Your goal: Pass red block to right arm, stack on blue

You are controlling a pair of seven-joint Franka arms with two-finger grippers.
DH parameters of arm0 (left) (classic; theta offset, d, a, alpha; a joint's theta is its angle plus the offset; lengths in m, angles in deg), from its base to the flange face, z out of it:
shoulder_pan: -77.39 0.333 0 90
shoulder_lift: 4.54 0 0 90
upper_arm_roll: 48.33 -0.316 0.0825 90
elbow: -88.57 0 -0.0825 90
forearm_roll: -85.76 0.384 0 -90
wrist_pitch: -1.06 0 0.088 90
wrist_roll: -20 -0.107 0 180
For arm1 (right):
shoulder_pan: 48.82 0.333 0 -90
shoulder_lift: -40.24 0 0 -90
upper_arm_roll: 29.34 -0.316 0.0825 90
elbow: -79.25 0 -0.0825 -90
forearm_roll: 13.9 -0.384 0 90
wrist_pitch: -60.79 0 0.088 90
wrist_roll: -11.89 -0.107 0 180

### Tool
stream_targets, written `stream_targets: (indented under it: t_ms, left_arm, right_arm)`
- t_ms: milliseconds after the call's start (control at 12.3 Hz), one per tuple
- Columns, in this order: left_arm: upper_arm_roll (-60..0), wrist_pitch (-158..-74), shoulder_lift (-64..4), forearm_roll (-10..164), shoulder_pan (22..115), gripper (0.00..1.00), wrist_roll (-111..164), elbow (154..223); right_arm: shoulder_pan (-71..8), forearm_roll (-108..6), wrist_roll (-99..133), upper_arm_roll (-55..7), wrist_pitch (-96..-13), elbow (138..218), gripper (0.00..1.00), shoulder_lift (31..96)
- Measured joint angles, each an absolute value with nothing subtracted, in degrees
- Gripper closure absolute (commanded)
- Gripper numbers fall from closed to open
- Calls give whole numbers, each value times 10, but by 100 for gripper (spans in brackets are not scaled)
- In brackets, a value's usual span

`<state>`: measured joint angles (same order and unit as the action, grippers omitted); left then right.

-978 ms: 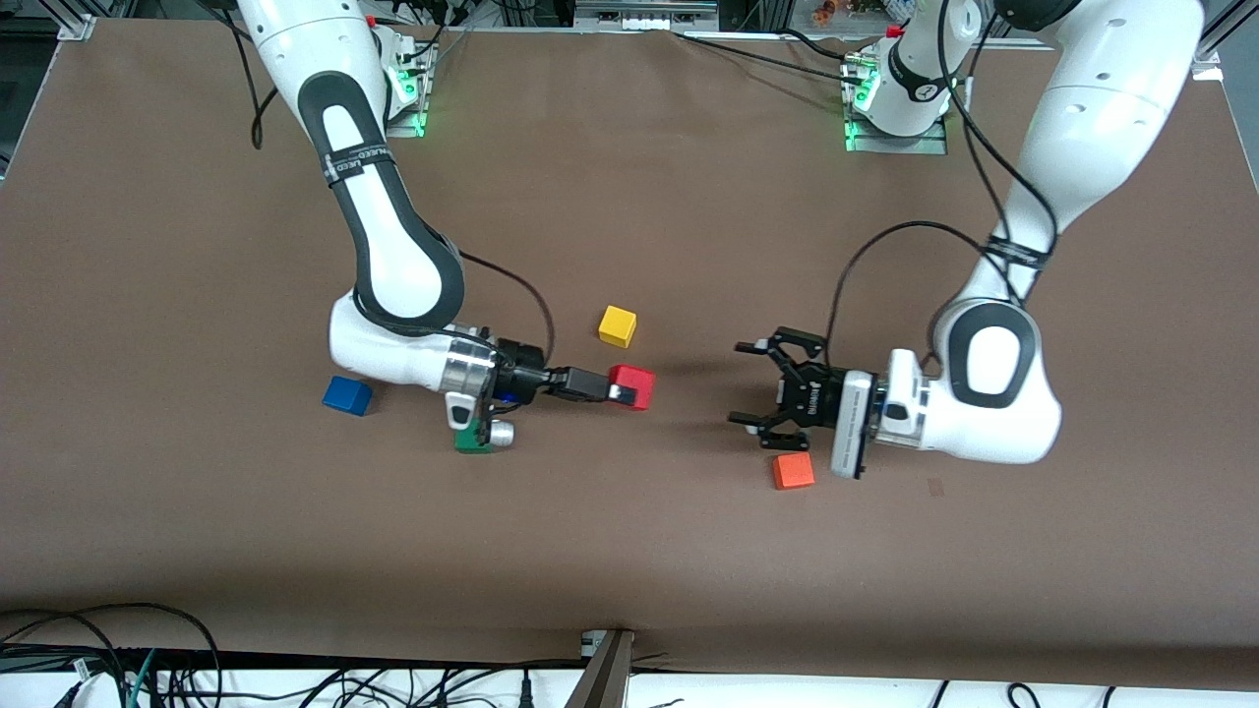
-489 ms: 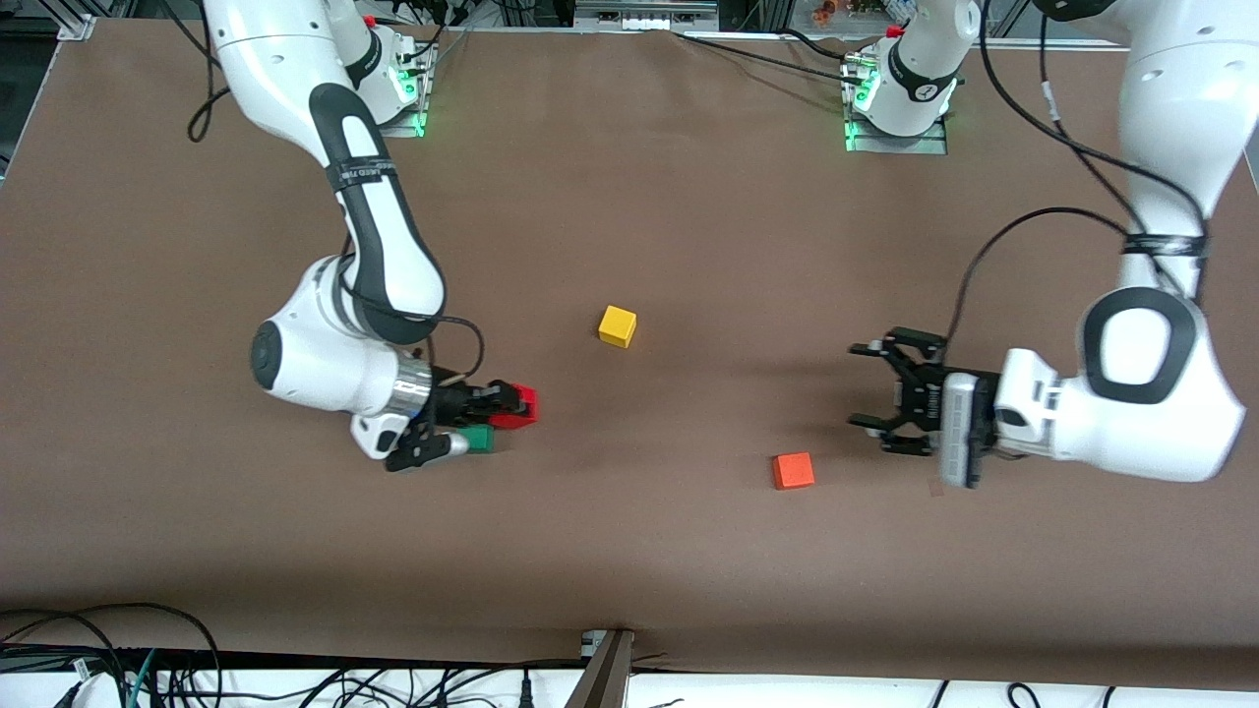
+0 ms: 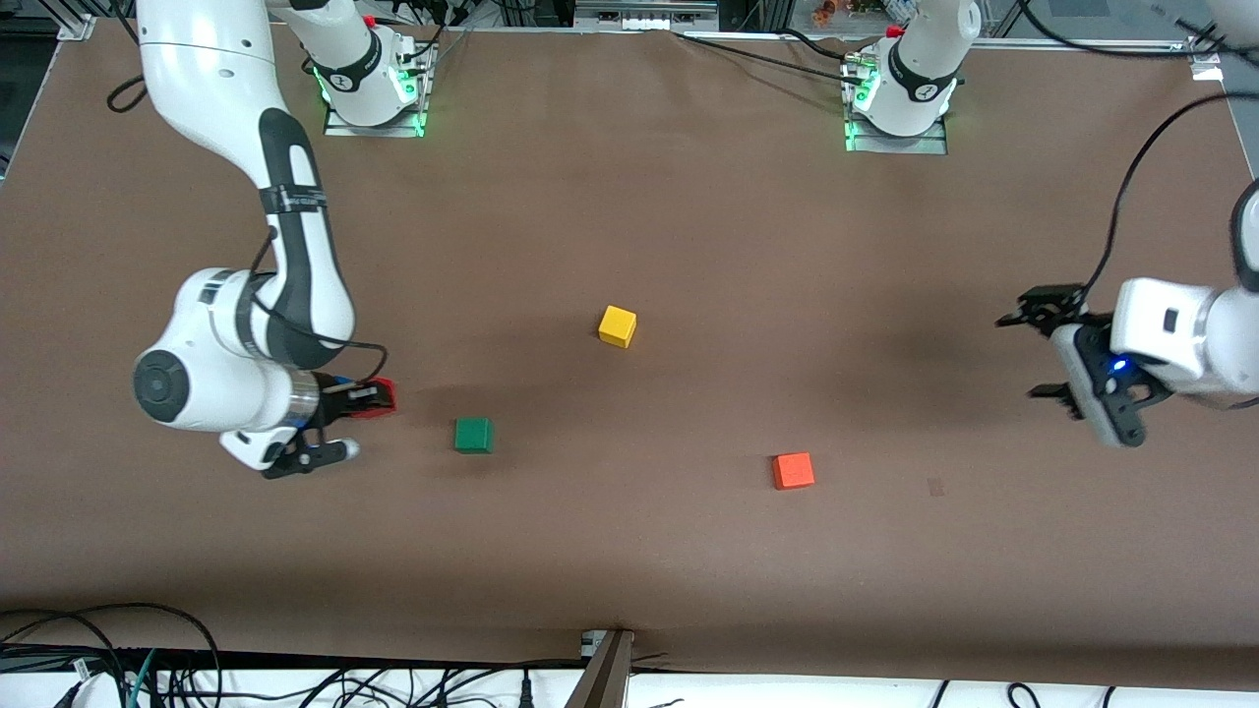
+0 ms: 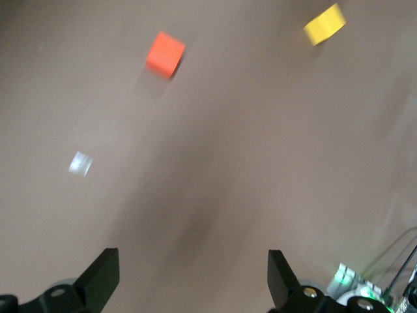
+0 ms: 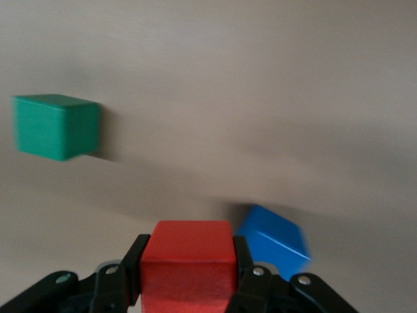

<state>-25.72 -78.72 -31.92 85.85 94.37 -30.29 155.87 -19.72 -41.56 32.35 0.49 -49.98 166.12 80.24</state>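
The red block (image 3: pixel 382 400) (image 5: pixel 187 267) is clamped between the black fingers of my right gripper (image 3: pixel 366 397) (image 5: pixel 187 277), which is shut on it and held up near the right arm's end of the table. The blue cube (image 5: pixel 273 242) lies on the brown table just below and beside the red block. The right wrist hides it in the front view. My left gripper (image 3: pixel 1029 356) (image 4: pixel 192 280) hangs open and empty over the left arm's end of the table, apart from every cube.
A green cube (image 3: pixel 473 435) (image 5: pixel 55 126) sits on the table close to the right gripper, toward the middle. A yellow cube (image 3: pixel 617 325) (image 4: pixel 324 24) lies mid-table. An orange cube (image 3: pixel 793 470) (image 4: pixel 164 54) lies nearer the front camera. Cables run along the table's front edge.
The right arm has carried the red block from mid-table toward its own end, past the green cube, to beside the blue cube. The left arm has drawn back to its end, still open.
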Motion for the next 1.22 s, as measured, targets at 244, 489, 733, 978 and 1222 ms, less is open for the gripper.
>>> stream_targets:
  t_ms: [244, 489, 733, 978, 1222]
  left_arm:
    - [-257, -761, -285, 926, 943, 0, -248, 1562]
    - [-258, -758, -283, 943, 943, 0, -230, 1563]
    - [-260, -727, -279, 944, 959, 0, -204, 1547]
    - [-259, -713, -264, 934, 972, 0, -203, 1523]
    - [-259, -704, -234, 912, 973, 0, -196, 1520]
  right_arm:
    - [-176, -410, 318, 62, -503, 1689, 100, 802]
    - [-134, -410, 291, 100, -531, 1722, 100, 802]
    - [-83, -410, 245, 131, -557, 1745, 100, 802]
    - [-75, -410, 234, 137, -592, 1763, 100, 802]
    - [-70, -410, 234, 137, -627, 1790, 100, 801]
